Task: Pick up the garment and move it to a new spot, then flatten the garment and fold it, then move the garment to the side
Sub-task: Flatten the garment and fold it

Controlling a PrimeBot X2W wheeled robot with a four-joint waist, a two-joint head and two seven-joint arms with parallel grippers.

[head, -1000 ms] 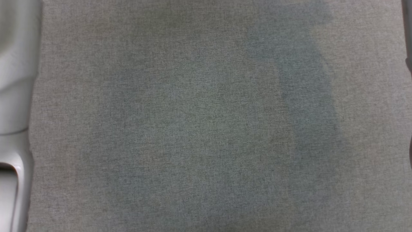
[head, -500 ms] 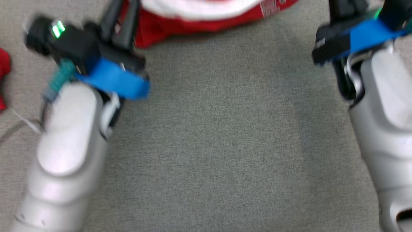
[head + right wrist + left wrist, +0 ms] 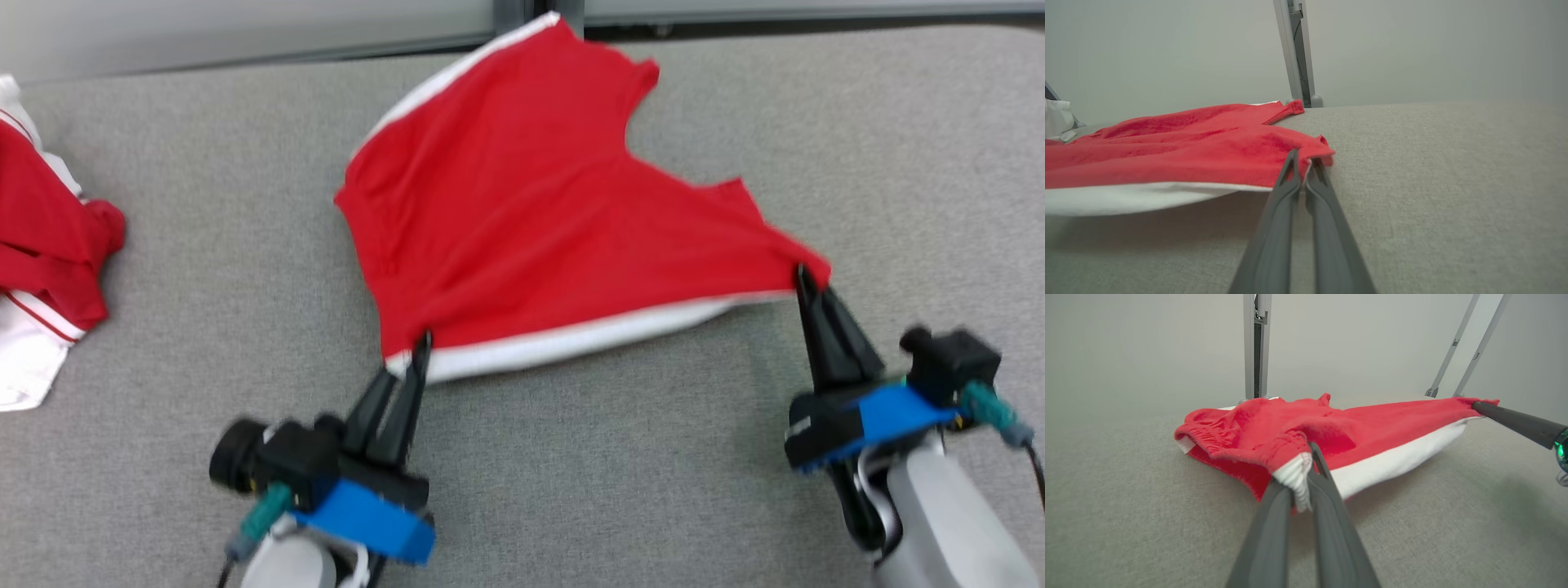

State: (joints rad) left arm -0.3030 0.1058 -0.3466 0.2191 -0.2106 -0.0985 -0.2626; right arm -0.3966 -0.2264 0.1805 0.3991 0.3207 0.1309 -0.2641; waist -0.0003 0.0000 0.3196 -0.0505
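While the grey desk [image 3: 571, 490] is carrying it mid-surface, the red garment [image 3: 522, 220] is being flattened, judging by its taut white hem [image 3: 588, 335]. The left pincer [image 3: 418, 347] and the right pincer [image 3: 802, 276] are each pinching a hem corner; laying it smooth is calling for even tension.

Right gripper [image 3: 1302, 163]: both fingers rise from the bottom edge, tips pressed together and pinching the corner of the garment [image 3: 1180, 151]. The garment is red with a white band [image 3: 1126, 198] along its near edge. From the pinched corner that edge runs left, held clear of the grey surface [image 3: 1433, 183], with shadow beneath it. The far hem lies by the foot of a metal post [image 3: 1296, 49]. A pale wall [image 3: 1412, 45] stands behind. White cloth [image 3: 1055, 118] shows at the left edge.
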